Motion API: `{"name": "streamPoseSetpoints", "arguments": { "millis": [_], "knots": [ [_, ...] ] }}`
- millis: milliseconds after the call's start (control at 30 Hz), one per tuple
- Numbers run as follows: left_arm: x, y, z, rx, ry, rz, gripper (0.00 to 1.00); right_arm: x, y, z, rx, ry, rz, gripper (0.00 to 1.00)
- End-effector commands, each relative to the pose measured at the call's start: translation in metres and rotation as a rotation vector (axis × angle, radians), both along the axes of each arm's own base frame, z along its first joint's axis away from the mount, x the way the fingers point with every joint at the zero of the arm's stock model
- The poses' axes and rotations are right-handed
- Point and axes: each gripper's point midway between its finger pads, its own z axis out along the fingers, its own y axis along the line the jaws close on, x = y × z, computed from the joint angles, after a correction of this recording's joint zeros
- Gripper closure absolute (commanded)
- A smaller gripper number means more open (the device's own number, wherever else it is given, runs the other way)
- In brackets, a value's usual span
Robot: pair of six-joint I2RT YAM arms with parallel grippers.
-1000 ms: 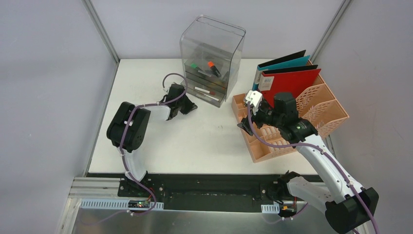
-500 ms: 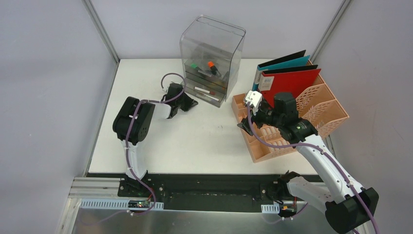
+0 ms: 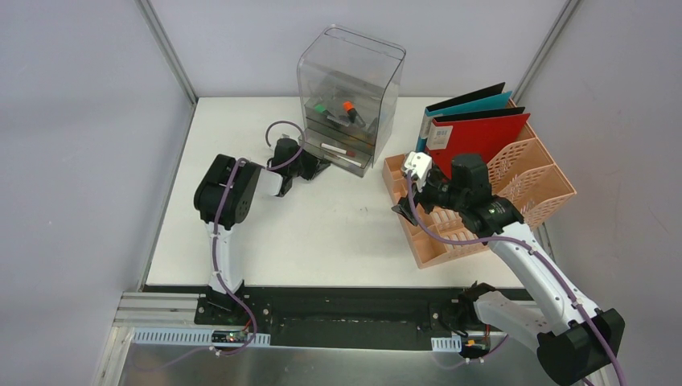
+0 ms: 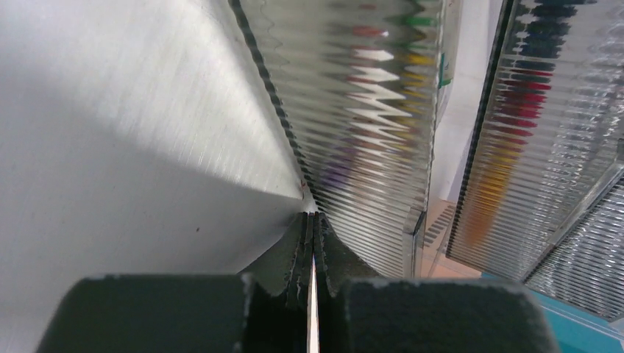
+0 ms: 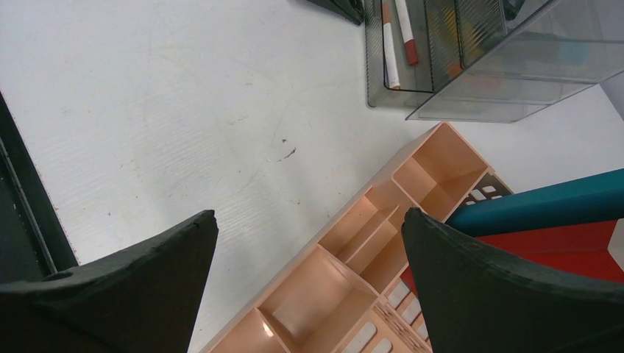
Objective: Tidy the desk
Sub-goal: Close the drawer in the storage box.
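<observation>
While the right gripper [image 3: 404, 211] hangs with its jaws spread wide and empty over the front trays of the peach rack [image 3: 515, 189] by the desk's right edge, the work in hand looks to be the left arm's. The left gripper [image 3: 318, 167] has its fingers pressed together and points at the foot of the clear drawer box [image 3: 350, 88], which stands at the middle of the far edge. The desk [image 3: 338, 233] itself, white and mostly bare, lies between the grey walls with both arm bases at its near edge.

I judge this a nudge on the low drawer [image 3: 342, 154], which juts out a little with pens [image 5: 390, 44] in it. The next move calls for a straight, gentle push along the drawer's run, or the light box may skid.

Much is unclear. Whether the closed tips touch the drawer front cannot be told. The left wrist view shows a smooth pale surface, ribbed plastic smearing colours into streaks, and a pale sliver between the fingers [image 4: 324, 254], gap or thin object. The red folder [image 3: 482, 133] hides the rack's rear slots.
</observation>
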Motion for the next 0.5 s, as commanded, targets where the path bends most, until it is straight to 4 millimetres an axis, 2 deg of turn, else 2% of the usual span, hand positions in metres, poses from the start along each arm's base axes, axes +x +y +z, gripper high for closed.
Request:
{"name": "streamPoseSetpoints", "arguments": {
  "millis": [0, 267, 400, 467],
  "knots": [
    [0.009, 0.001, -0.006, -0.05, -0.005, 0.006, 1.0, 0.0, 0.005, 0.014, 0.03, -0.056, 0.034, 0.0],
    [0.018, 0.0, -0.01, -0.069, -0.003, 0.012, 0.99, -0.001, 0.005, 0.013, 0.03, -0.056, 0.037, 0.0],
    [0.024, -0.004, -0.008, -0.083, -0.009, 0.0, 0.82, -0.001, 0.005, 0.013, 0.028, -0.056, 0.038, 0.0],
    [0.027, -0.006, -0.007, -0.086, -0.011, -0.003, 0.76, -0.001, 0.005, 0.013, 0.028, -0.058, 0.039, 0.0]
  ]
}}
